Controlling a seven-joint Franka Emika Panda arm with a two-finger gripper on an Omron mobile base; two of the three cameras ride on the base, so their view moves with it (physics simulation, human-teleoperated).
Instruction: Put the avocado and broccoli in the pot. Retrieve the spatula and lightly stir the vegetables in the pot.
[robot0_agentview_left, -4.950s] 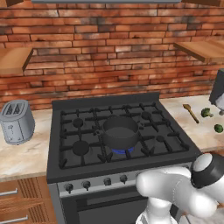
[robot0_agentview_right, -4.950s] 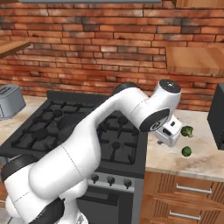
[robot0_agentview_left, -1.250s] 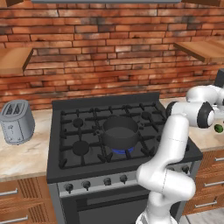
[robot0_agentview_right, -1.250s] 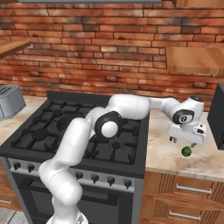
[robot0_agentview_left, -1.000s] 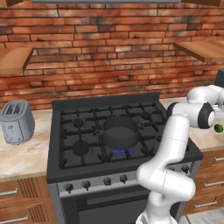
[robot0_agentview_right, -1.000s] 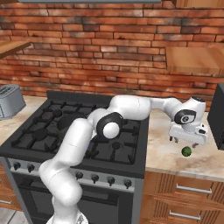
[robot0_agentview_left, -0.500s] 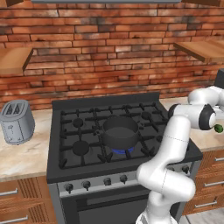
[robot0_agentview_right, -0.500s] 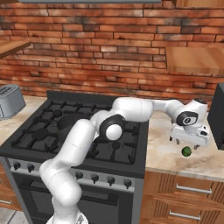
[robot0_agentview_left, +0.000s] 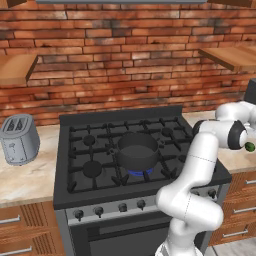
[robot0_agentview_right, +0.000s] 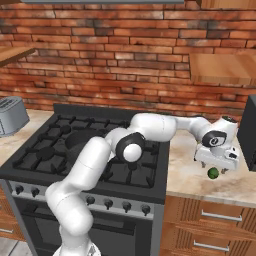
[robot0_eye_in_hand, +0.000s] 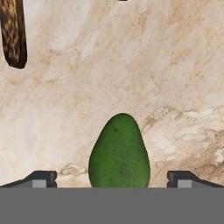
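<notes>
The avocado (robot0_eye_in_hand: 119, 153) lies on the beige counter right of the stove, dark green and egg-shaped. My gripper (robot0_eye_in_hand: 112, 179) hangs open just above it, a fingertip (robot0_eye_in_hand: 43, 178) on each side and not touching. From the right base view the gripper (robot0_agentview_right: 214, 167) points down over the avocado (robot0_agentview_right: 213, 173). A sliver of the avocado (robot0_agentview_left: 248, 146) peeks past the forearm. The brown wooden spatula (robot0_eye_in_hand: 13, 35) lies further along the counter. The dark grey pot (robot0_agentview_left: 137, 150) stands on the stove's middle burner, with the pot (robot0_agentview_right: 77, 139) partly behind my arm. The broccoli is hidden by the arm.
A silver toaster (robot0_agentview_left: 19, 139) stands on the left counter. A black appliance (robot0_agentview_right: 248, 132) rises at the right counter's edge, close to the hand. Wooden shelves (robot0_agentview_right: 222, 67) hang on the brick wall. A blue flame burns under the pot.
The arm has swung from near the base out over the right counter. In the last second the hand has sunk slightly toward the avocado, jaws still open.
</notes>
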